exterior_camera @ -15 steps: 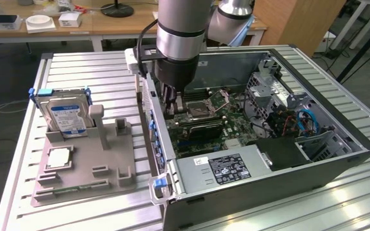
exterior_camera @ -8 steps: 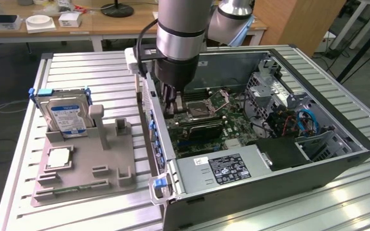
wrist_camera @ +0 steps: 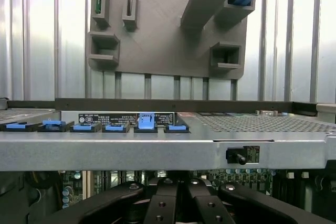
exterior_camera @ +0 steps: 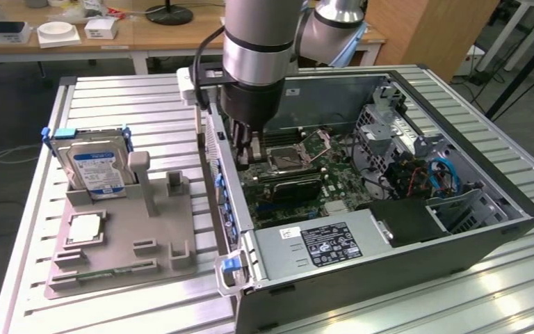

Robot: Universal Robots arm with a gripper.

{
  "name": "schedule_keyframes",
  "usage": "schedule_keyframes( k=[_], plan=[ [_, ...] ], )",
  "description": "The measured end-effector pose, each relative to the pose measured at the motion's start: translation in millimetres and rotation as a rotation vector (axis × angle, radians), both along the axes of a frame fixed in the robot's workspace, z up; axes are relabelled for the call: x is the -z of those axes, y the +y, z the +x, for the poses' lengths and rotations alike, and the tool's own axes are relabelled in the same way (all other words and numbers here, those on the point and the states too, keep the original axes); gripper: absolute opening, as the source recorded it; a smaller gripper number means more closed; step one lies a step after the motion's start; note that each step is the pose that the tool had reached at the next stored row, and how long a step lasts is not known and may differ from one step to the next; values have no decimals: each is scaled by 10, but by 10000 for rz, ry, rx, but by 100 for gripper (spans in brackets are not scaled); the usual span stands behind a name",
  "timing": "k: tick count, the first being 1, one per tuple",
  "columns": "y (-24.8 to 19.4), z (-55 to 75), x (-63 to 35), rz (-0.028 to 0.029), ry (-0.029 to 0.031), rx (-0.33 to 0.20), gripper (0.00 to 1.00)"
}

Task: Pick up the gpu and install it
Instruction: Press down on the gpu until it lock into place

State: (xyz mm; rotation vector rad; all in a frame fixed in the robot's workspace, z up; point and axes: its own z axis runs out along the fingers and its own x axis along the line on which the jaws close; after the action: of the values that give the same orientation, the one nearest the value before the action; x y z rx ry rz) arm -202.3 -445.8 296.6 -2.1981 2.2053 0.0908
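Honestly, the gpu itself is difficult to separate from the dark parts around it. I judge it is the dark narrow shape [exterior_camera: 247, 158] that stands to the lower right of the hand [exterior_camera: 245, 142], near the middle of the exterior view, and goes down to the motherboard [exterior_camera: 290, 174]. If this is right, the card stands on its edge, beside the hand and not directly below it. Its long axis runs away from the wall with the blue latches, from lower left to upper right in this picture.

The hand is pressed together. In the wrist view its black fingers [wrist_camera: 160, 205] lie close side by side, and the thin card is not pinched between them.

The hand is low inside the open case, close to the wall with the blue latches [wrist_camera: 146, 121]. By my judgement the work is at the seating of the card, not at the picking.

Outside the case, toward the exterior view's left, the grey holder [exterior_camera: 156, 229] lies on the tabletop [exterior_camera: 109, 97]. It carries the hard drive [exterior_camera: 95, 167] and the green memory stick [exterior_camera: 100, 275], well apart from the hand.
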Motion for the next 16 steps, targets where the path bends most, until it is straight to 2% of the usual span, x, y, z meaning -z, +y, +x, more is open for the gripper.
schedule_keyframes(
  k=[16],
  plan=[
    [-3,-39,1,1,0,0,11]
  ],
)
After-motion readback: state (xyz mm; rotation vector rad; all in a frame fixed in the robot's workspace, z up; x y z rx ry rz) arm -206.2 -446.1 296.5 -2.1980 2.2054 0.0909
